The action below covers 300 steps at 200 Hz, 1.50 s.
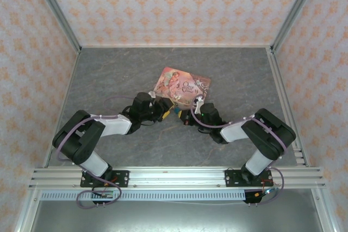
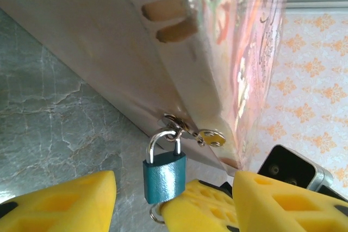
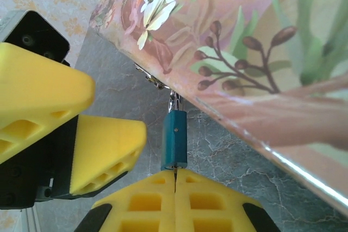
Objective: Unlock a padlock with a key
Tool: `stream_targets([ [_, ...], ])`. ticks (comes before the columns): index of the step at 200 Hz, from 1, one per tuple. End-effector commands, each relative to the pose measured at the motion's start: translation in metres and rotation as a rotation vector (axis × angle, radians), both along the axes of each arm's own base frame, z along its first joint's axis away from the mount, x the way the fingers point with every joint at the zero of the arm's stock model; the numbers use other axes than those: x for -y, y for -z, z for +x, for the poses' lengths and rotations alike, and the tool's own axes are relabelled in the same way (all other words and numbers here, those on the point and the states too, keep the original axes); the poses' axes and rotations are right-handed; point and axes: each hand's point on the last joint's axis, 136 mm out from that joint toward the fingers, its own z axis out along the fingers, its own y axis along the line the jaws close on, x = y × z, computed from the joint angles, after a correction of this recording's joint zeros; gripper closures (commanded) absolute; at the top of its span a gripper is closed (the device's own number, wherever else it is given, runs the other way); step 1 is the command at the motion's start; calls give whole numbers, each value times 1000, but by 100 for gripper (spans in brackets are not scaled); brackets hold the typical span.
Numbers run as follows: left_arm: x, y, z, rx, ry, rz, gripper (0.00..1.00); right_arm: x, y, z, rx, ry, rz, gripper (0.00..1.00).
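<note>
Your left tool (image 2: 175,188) is hovering spread just beside the padlock (image 3: 174,139) hanging from the pink box (image 3: 244,52). Your right tool (image 3: 175,180) is seemingly pinching the key (image 3: 175,173) under it.

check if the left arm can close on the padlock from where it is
Probably yes: the left gripper is open with a finger on each side of the padlock, which hangs from the box clasp. The right gripper, shut on the key under it, crowds the space.
</note>
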Motion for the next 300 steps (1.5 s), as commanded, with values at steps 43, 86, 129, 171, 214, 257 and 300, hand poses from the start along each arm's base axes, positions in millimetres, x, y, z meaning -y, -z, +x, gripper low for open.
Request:
stream_targets([
  [43,13,1,3,-3,12,-70,46,-16,-28,14,67,8,86,100],
  [86,25,7,-2,-22,33,-74,52,-16,-30,15,68,10,96,100],
  [129,29,12,1,-25,20,-83,58,-17,-29,14,62,8,99,100],
  [171,27,15,4,-22,5,-66,61,-17,-29,14,56,10,101,100],
  [214,28,12,9,-4,-6,-73,68,-18,-32,15,48,11,114,100],
  [257,24,13,8,2,-9,-42,84,-16,-33,14,48,20,113,100],
  [300,21,8,6,7,-9,-24,100,-10,-32,12,45,30,73,77],
])
